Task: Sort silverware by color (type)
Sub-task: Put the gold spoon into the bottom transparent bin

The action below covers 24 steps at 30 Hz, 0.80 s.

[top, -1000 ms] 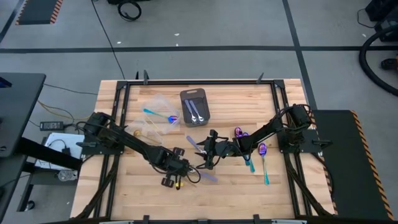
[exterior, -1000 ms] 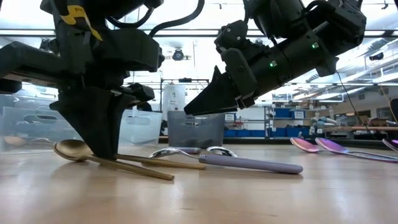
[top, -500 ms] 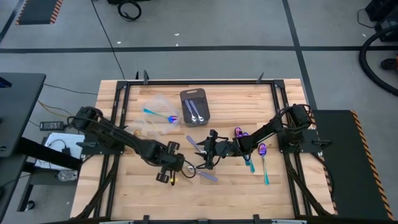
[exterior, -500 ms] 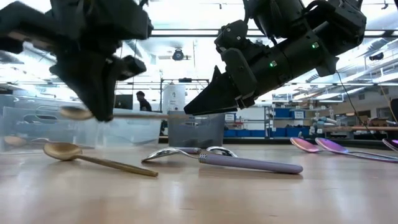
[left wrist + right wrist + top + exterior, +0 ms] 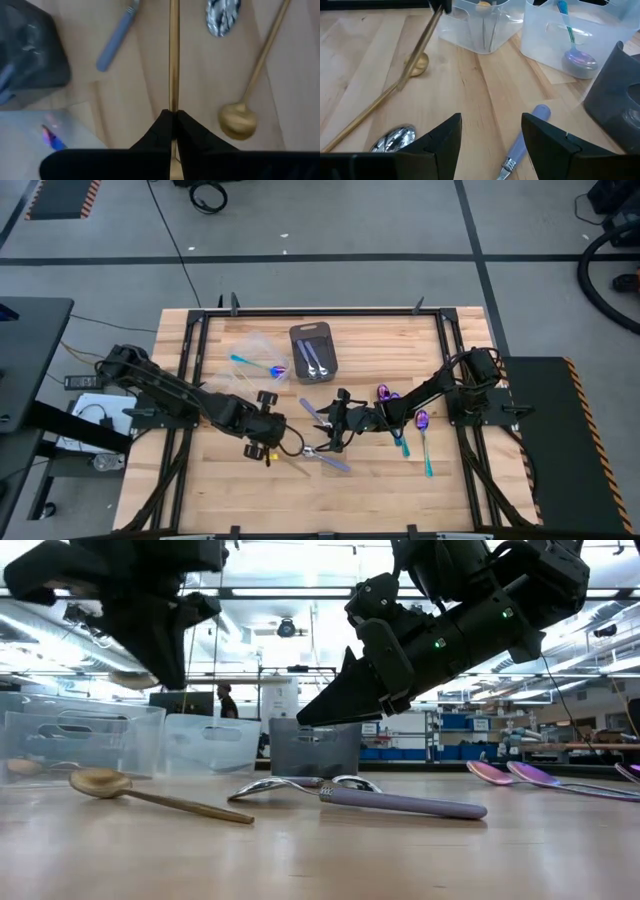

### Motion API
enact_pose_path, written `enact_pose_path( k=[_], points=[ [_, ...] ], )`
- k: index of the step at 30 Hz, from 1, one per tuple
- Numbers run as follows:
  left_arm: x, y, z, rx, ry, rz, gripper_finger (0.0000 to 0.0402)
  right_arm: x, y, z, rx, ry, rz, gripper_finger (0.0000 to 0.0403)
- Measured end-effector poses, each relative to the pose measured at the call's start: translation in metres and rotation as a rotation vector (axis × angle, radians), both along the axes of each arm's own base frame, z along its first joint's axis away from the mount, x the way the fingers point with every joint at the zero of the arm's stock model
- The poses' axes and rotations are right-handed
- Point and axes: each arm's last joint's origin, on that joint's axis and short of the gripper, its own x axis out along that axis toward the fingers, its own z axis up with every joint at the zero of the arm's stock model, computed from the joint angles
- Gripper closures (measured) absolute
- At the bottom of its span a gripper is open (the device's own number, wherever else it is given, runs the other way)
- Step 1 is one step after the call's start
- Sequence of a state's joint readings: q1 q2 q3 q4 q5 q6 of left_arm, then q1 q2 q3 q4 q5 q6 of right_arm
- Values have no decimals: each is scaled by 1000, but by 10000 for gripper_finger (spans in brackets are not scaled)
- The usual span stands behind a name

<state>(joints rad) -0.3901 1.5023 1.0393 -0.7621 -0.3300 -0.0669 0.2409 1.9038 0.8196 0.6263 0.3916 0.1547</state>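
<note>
My left gripper [image 5: 173, 114] is shut on a gold spoon [image 5: 173, 55] and hangs above the table left of centre [image 5: 268, 448]. A second gold spoon [image 5: 100, 782] lies flat on the wood below it. My right gripper [image 5: 492, 145] stands open at the table's middle [image 5: 335, 430], low over a silver spoon [image 5: 395, 137] and a lavender-handled piece [image 5: 520, 145], touching neither. Purple-bowled spoons [image 5: 421, 420] with teal handles lie on the table toward the right. My left gripper pinches the gold spoon's handle [image 5: 173, 102] between its two fingers, close to the bowl end. The fingers slant steeply down and the long handle runs on past their tips. The bowl [image 5: 130, 680] shows beside the fingers. The spoon is lifted clear of the table.
A dark grey tray [image 5: 315, 352] holding silver spoons stands at the far middle. Clear tubs [image 5: 255, 365] stand to its left; one holds a teal-handled spoon [image 5: 575, 55], another a gold piece [image 5: 484, 4]. Bare wood lies along the near edge.
My left gripper has risen with the gold spoon and drawn back toward the table's left and far side, tipping more steeply. The spoon has come off the table, where it lay across the second gold spoon, which has shifted slightly. My right gripper has kept still.
</note>
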Motion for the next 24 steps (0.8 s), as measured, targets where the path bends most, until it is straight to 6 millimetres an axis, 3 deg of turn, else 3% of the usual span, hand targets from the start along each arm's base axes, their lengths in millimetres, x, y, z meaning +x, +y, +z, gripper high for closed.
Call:
enact_pose_path(
  k=[11,15,24],
  points=[
    [-15,11,19,161,-67,77,385,0,0,0,0,0,0,188],
    [-20,7,19,195,-54,69,385,0,0,0,1,2,-1,188],
    [-47,6,26,300,10,124,385,0,0,0,0,0,0,188]
  ],
)
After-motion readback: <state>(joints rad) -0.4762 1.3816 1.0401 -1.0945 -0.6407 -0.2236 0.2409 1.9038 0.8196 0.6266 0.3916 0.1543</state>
